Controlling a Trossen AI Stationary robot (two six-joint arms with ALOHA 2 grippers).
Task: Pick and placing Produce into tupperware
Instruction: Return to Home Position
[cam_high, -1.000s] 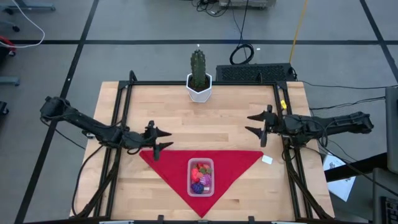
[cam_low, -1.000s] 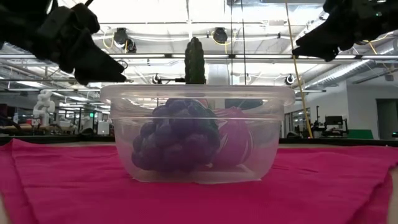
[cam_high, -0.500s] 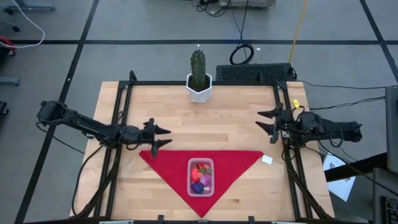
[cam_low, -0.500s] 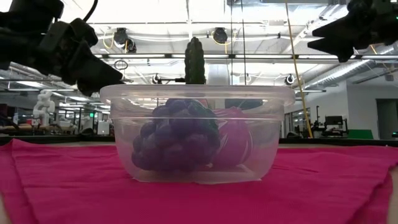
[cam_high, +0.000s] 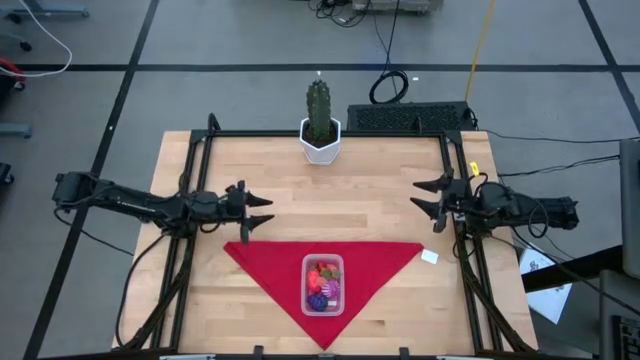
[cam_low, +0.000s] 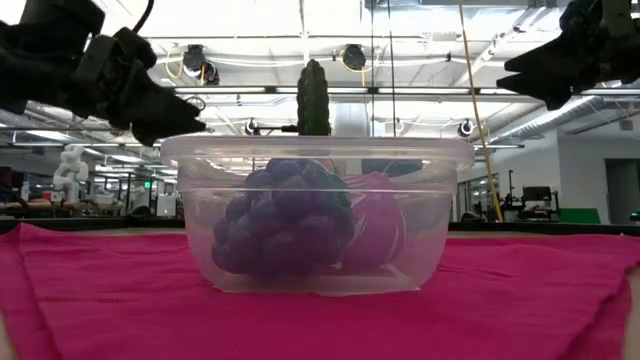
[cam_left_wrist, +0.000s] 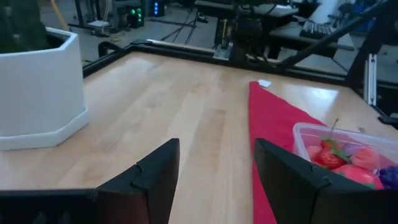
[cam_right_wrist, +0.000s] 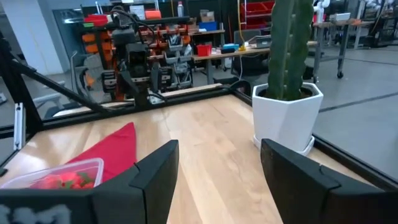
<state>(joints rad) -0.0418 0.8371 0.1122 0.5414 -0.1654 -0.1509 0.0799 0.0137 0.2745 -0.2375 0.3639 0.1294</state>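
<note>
The clear tupperware (cam_high: 323, 283) stands on a red triangular cloth (cam_high: 375, 262) near the table's front edge. Inside it lie several produce pieces: red and pink ones (cam_high: 322, 272) and a dark purple one (cam_low: 285, 220). My left gripper (cam_high: 268, 212) hovers open over the bare wood, just beyond the cloth's far edge, near its left corner, and points toward the table's right. My right gripper (cam_high: 414, 195) hovers open near the table's right edge and points toward its left. Neither gripper has anything between its fingers (cam_left_wrist: 155, 177) (cam_right_wrist: 155, 171).
A tall green cactus in a white pot (cam_high: 319, 130) stands at the middle of the far edge. A black frame rail (cam_high: 447, 170) runs around the table top. A small white scrap (cam_high: 429, 256) lies by the cloth's right corner. Bare wood (cam_high: 340, 195) lies between the grippers.
My left gripper has swung a little toward the table's far edge, level. My right gripper has drawn back toward the table's right edge. Both finger gaps are the same as before. The tupperware and produce have not moved.
</note>
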